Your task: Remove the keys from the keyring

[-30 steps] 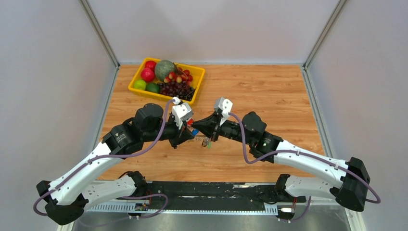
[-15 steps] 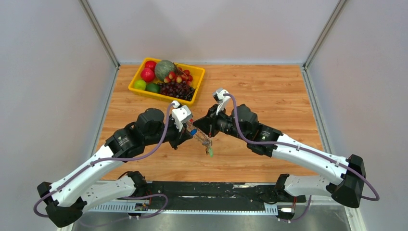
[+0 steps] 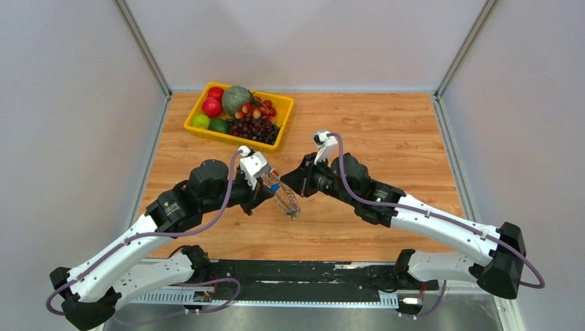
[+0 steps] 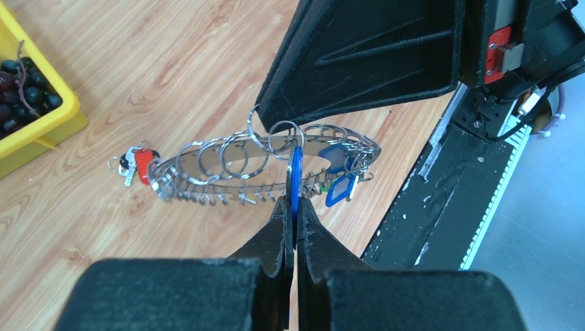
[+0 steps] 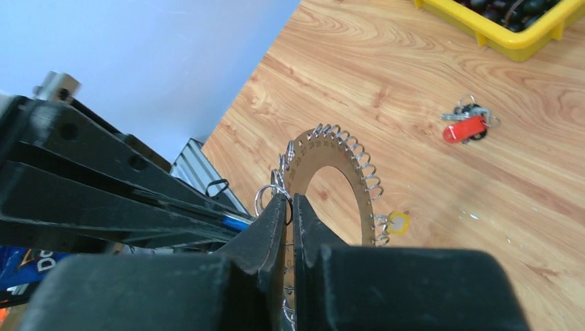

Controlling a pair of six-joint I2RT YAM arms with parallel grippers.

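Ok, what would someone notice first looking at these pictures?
A shiny keyring bristling with small rings hangs mid-table, the left gripper shut on a blue key on it and the right gripper close beside. A yellow tray of fruit sits far left; a red key lies loose on the table.

Light wooden tabletop (image 3: 386, 131) with plank grain is seen, boxed in by plain pale grey panels: back wall (image 3: 303, 41), left wall (image 3: 62, 124), right wall (image 3: 531, 124). Metal frame posts are set at the back corners, left post (image 3: 143, 48) and right post (image 3: 464, 48). A black strip (image 3: 303, 271) is fitted along the near table edge, with a pale slotted rail (image 3: 290, 298) below it and a dull grey surface (image 3: 310, 321) beneath. Lighting is even and diffuse; only soft shadows are cast.
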